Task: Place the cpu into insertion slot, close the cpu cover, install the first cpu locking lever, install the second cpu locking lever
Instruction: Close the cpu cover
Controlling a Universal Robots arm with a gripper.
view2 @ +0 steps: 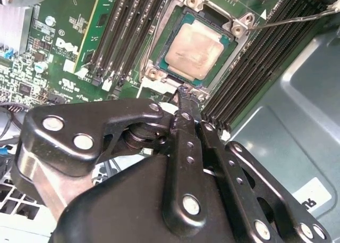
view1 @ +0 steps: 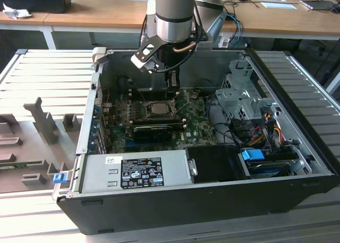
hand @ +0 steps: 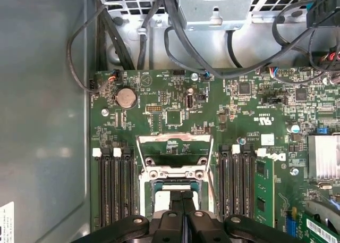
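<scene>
In the exterior view the hand (view1: 172,87) hangs inside the open computer case (view1: 297,163), just above the cpu (view1: 158,108). In the second wrist view the cpu lies flat in the insertion slot (view2: 155,72) (silver top upward). In the first wrist view the fingers (hand: 175,211) are pressed together, pinching nothing visible.

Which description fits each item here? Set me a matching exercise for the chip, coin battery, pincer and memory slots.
Items:
1. chip
2. coin battery
3. pincer
4. memory slots

Descriptions:
A. long, black, on both sides of the socket
B. square, silver-grey top, lying in the socket
C. round, silver, on the green board
D. black, shut, tips at the socket's edge

Pairs: 1-B; 2-C; 3-D; 4-A
</scene>
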